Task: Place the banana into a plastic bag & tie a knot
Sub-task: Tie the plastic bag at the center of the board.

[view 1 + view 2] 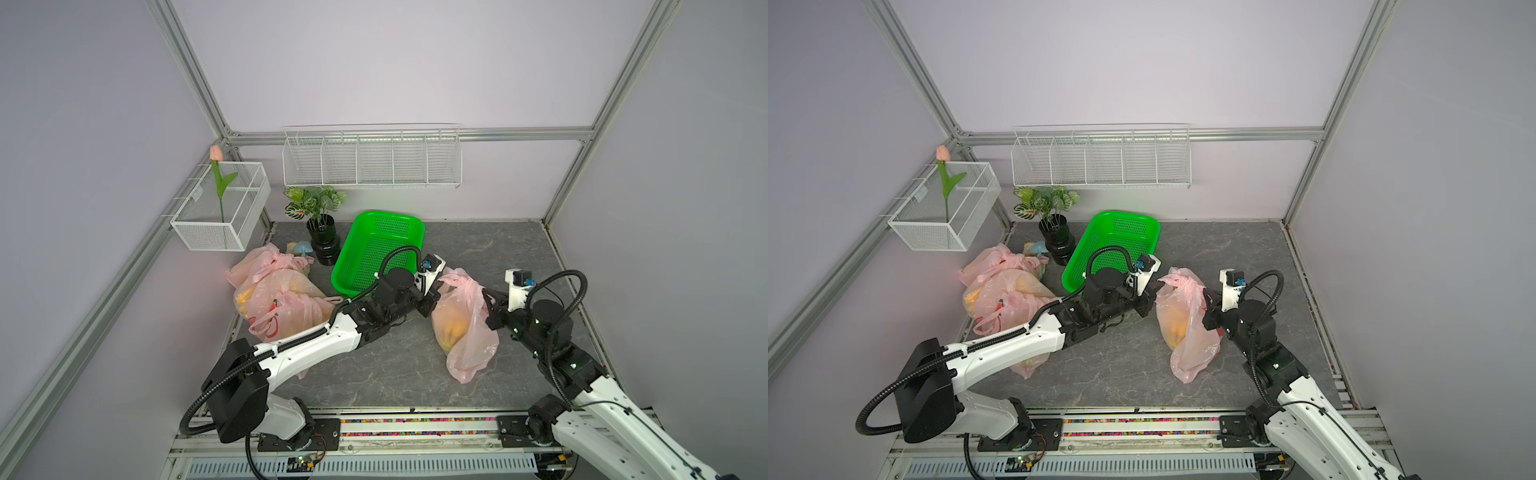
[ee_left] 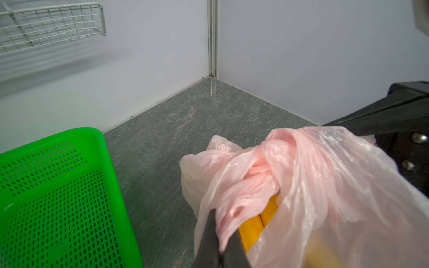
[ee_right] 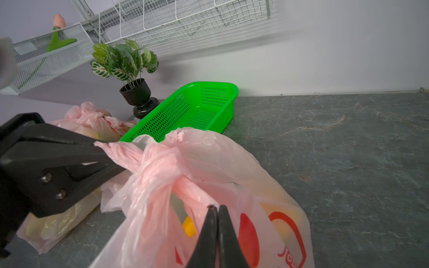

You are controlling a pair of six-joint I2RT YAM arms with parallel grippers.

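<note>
Bag (image 1: 473,353) is hanging from both grippers, banana (image 1: 451,328) showing yellow inside. Left gripper (image 2: 220,234) is pinching one twisted handle (image 2: 241,199) tight; right gripper (image 3: 217,210) is pinching the other, jaws closed together

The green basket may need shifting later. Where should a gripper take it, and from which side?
Probably the rim of the green basket on its long wall facing open table, from above: it lies open side up, so one jaw can go inside the thin perforated wall and one outside.
</note>
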